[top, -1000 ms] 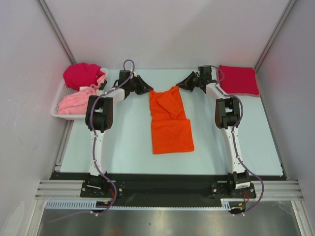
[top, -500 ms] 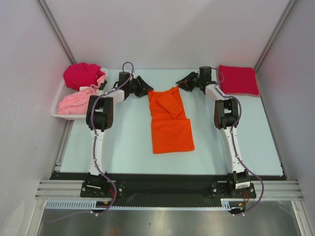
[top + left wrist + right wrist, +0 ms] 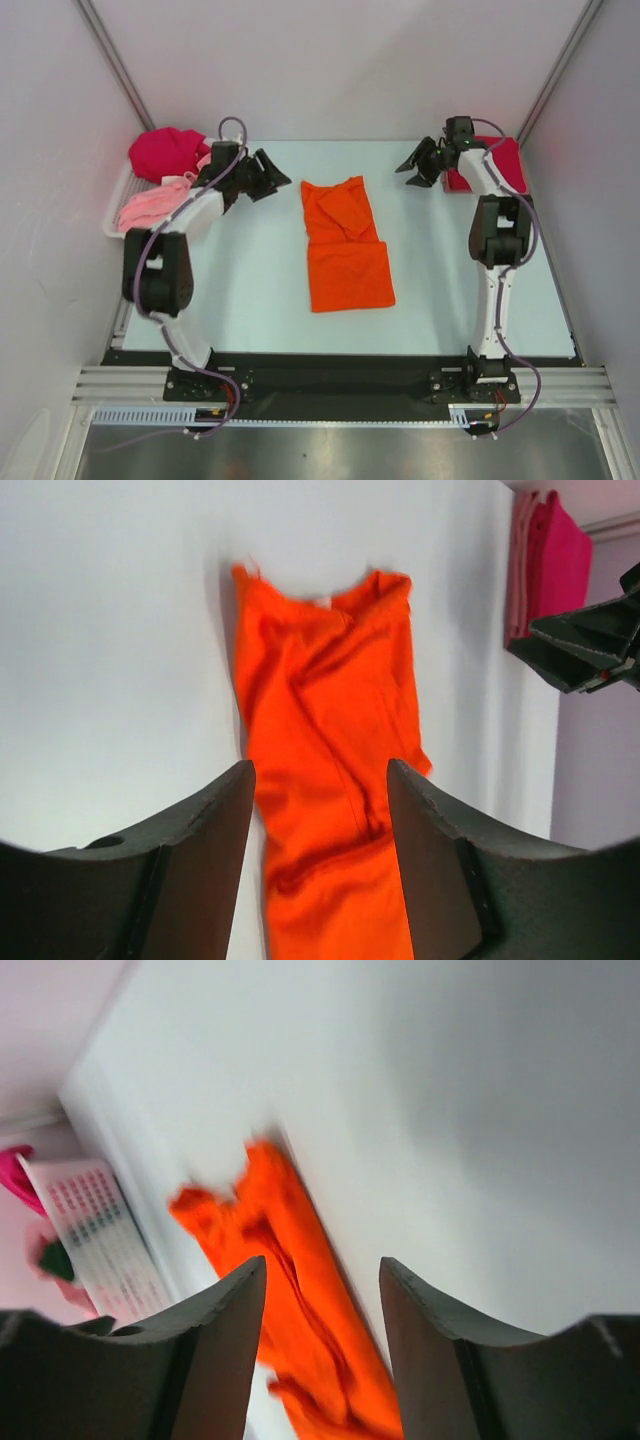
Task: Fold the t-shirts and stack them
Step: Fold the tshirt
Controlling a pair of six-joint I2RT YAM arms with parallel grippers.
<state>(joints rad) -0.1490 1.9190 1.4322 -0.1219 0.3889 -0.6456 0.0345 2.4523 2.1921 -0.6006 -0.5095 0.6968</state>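
Observation:
An orange t-shirt (image 3: 345, 245) lies partly folded in the middle of the table, its narrow top half pointing to the back. My left gripper (image 3: 274, 174) hovers open to the left of the shirt's top edge, holding nothing. My right gripper (image 3: 408, 169) hovers open to the right of that edge, also holding nothing. In the left wrist view the orange t-shirt (image 3: 320, 730) shows between and beyond the spread fingers (image 3: 205, 865). The right wrist view shows the orange t-shirt (image 3: 300, 1290) blurred beyond its fingers (image 3: 215, 1350). A folded crimson t-shirt (image 3: 505, 160) lies at the back right, partly behind the right arm.
A white tray (image 3: 110, 228) stands at the back left with a magenta t-shirt (image 3: 160, 152) and a pale pink t-shirt (image 3: 150, 207) bunched in it. White walls close in the left, back and right sides of the table.
Both grippers have opened, let go of the orange shirt's top edge and drawn apart, the left one leftward, the right one rightward. The shirt lies still.

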